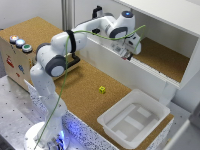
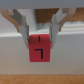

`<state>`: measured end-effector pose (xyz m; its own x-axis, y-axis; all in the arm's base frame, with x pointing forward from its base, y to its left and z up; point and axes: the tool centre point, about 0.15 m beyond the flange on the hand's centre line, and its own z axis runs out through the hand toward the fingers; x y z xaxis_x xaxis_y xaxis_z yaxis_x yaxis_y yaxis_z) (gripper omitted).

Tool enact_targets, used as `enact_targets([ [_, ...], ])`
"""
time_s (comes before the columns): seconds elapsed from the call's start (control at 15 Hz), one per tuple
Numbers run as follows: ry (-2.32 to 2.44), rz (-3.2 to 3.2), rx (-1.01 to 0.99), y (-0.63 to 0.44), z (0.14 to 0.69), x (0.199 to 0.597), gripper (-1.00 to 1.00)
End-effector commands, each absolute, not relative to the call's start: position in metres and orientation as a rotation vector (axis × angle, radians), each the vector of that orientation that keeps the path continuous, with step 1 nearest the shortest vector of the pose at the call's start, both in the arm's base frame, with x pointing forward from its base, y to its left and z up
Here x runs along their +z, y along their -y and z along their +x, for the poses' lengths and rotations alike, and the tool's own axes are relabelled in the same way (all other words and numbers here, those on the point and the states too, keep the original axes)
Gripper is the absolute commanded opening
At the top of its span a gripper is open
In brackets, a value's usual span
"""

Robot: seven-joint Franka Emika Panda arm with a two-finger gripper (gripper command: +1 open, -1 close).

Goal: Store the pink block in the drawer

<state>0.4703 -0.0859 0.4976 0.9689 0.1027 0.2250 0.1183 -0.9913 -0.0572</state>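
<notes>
Pink block (image 2: 40,48) between the fingers (image 2: 24,31) — yellow cube (image 1: 102,89) beside the tray (image 1: 152,108) (exterior view's left).

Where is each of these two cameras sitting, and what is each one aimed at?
Exterior view: off the arm, high up, looking down on the cork table, yellow cube and white tray; the whole arm shows.
Wrist view: on the wrist, looking along the gripper; only its fingers show, holding the pink block.
Shared: the gripper.
</notes>
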Motion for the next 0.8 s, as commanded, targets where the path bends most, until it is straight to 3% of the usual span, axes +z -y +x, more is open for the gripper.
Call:
enact_targets([
  [0.0,0.448,-3.057,-0.500,-0.032,0.404,0.471,-1.00],
  [0.4,0.946,-2.875,-0.467,-0.162,0.336,0.466,-1.00],
  [0.73,1.200,-2.733,-0.426,-0.229,0.314,0.450,-1.00],
])
